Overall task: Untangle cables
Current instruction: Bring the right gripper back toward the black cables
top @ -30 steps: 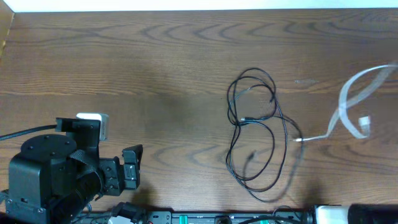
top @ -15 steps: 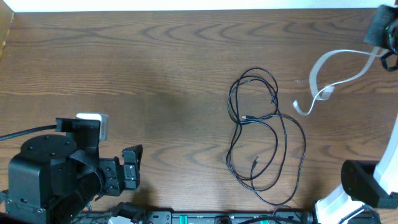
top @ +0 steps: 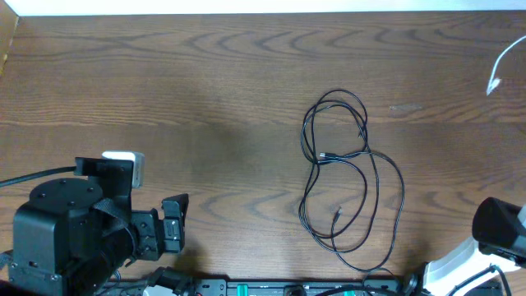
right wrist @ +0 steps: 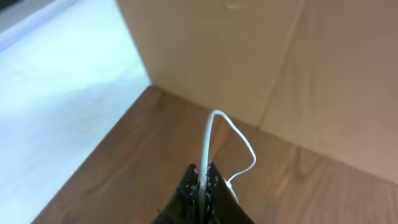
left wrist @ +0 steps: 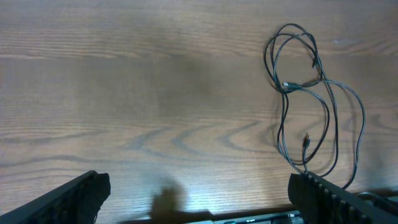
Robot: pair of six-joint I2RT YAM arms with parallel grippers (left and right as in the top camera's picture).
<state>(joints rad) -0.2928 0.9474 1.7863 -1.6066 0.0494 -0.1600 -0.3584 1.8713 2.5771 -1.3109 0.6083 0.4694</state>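
Overhead view: shows the black cord (top: 316,160) lying slack on the wooden table (top: 205,82), right of centre, in several overlapping loops, a smaller pair toward the far edge and a larger pair toward the near edge, crossing beside a small plug end (top: 325,156), with a second plug end (top: 339,211) inside the larger loops. Shows the white cord (top: 496,72) well apart from it, as a short curved length at the upper right edge of the frame, running out of view and touching no part of the black cord. Places the left gripper (top: 174,220) at the lower left, well clear of both cords, and only part of the right arm (top: 500,226) at the lower right edge. Left wrist view: shows the left gripper (left wrist: 199,180) with fingers (left wrist: 74,196) spread wide at either lower corner, nothing between them, and the black cord (left wrist: 286,87) ahead and to the right. Right wrist view: shows the right gripper (right wrist: 202,180) with jaws pressed together on the white cord (right wrist: 206,146), the cord rising from the fingertips, bending over and trailing down to a small end above the table corner, beige walls (right wrist: 261,56) behind.
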